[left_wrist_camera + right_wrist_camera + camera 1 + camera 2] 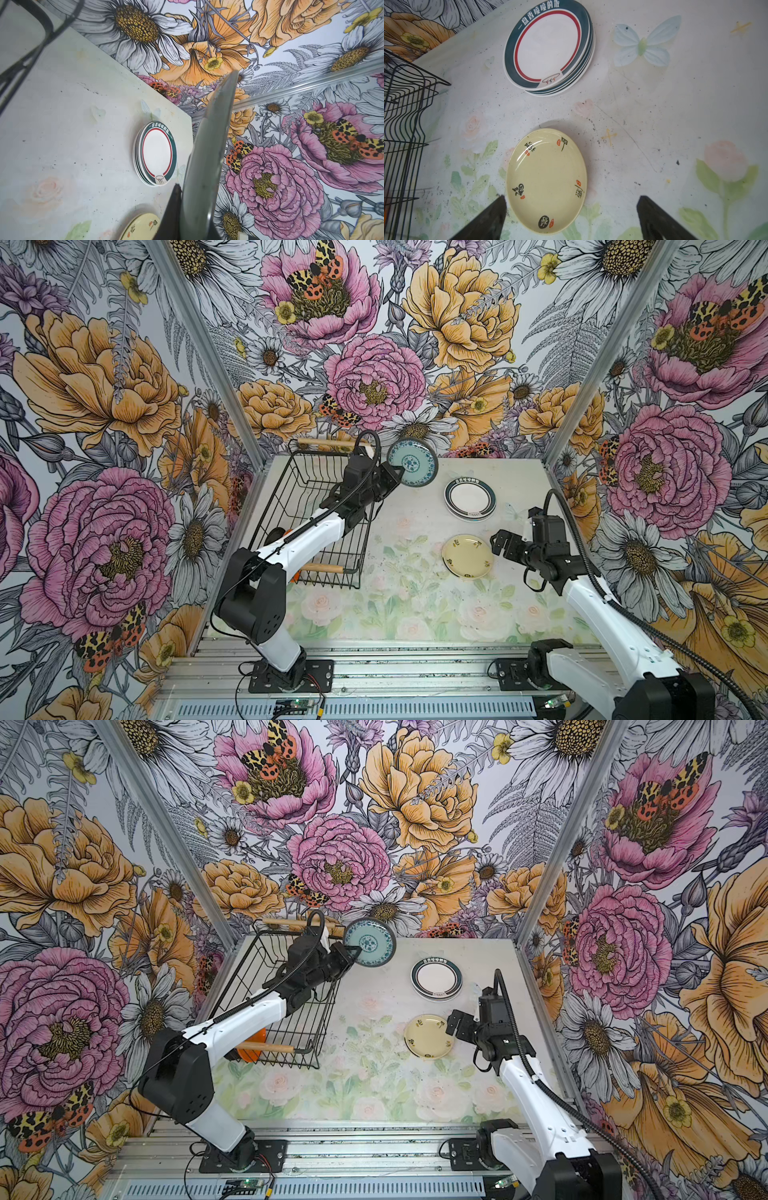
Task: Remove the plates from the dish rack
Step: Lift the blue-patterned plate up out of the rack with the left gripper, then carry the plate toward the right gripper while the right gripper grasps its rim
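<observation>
In both top views our left pincer is clamped on the rim of the teal-patterned plate, held on edge above the counter beside the dish rack. Our right pincer hangs wide open and empty near the cream plate. In the left wrist view, the teal-patterned plate shows edge-on. In the right wrist view, spread fingers flank the cream plate, with the white stack beyond.

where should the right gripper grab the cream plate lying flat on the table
Likely the raised rim nearest the open right gripper, coming in low from that side. The cream plate lies flat, face up, apart from the stack; only its upturned edge offers a pinch.
</observation>
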Tool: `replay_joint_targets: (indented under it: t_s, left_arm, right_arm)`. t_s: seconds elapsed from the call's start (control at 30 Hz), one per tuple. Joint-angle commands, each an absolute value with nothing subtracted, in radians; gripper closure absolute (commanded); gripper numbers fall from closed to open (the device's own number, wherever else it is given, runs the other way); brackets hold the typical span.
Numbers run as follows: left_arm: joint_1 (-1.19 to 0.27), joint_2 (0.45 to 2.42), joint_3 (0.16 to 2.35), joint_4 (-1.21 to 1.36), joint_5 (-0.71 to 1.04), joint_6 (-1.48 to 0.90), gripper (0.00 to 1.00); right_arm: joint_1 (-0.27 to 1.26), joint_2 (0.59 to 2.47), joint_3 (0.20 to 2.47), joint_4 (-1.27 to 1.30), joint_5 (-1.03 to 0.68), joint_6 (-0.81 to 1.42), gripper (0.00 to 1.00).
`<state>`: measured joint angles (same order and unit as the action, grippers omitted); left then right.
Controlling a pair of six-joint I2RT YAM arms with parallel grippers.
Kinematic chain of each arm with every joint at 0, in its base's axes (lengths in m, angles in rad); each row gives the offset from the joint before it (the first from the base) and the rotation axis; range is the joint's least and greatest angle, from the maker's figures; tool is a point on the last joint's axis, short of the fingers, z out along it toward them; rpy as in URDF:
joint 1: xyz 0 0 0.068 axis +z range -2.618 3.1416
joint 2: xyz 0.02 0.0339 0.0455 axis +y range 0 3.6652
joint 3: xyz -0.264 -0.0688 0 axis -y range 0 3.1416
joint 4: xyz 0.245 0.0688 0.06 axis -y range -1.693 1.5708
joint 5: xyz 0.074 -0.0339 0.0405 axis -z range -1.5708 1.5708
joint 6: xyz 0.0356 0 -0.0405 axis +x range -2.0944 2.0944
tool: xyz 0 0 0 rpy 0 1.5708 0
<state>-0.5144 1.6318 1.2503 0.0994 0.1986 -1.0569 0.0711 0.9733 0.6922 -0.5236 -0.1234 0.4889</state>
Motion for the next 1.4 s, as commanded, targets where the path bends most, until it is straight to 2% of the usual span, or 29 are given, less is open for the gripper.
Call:
replay_joint_targets:
  t_s: [0.0, 0.2, 0.53, 0.77, 1.13, 1.37]
  left_arm:
    - [-0.537, 1.621, 1.233, 0.163, 0.334, -1.154, 1.00]
    - [-0.600, 1.650, 1.258, 0.090, 0.394, -1.158, 1.00]
    - [-0.685, 1.715, 1.258, 0.121, 0.477, -1.183, 1.00]
    - [-0.692, 1.737, 1.197, 0.240, 0.516, -1.241, 1.00]
    - [-0.690, 1.689, 1.120, 0.285, 0.508, -1.243, 1.00]
    - [-0.683, 1.676, 1.086, 0.346, 0.510, -1.275, 1.00]
  right_arm:
    - [0.066, 0.926, 0.683, -0.431, -0.203, 0.519, 0.01]
    - [0.065, 0.907, 0.677, -0.327, -0.314, 0.578, 0.00]
    - [0.063, 0.899, 0.671, -0.133, -0.487, 0.707, 0.01]
    - [0.059, 0.952, 0.631, 0.092, -0.596, 0.842, 0.01]
    - [0.060, 1.063, 0.656, 0.234, -0.679, 0.923, 0.00]
    - [0.060, 1.151, 0.667, 0.314, -0.722, 0.979, 0.17]
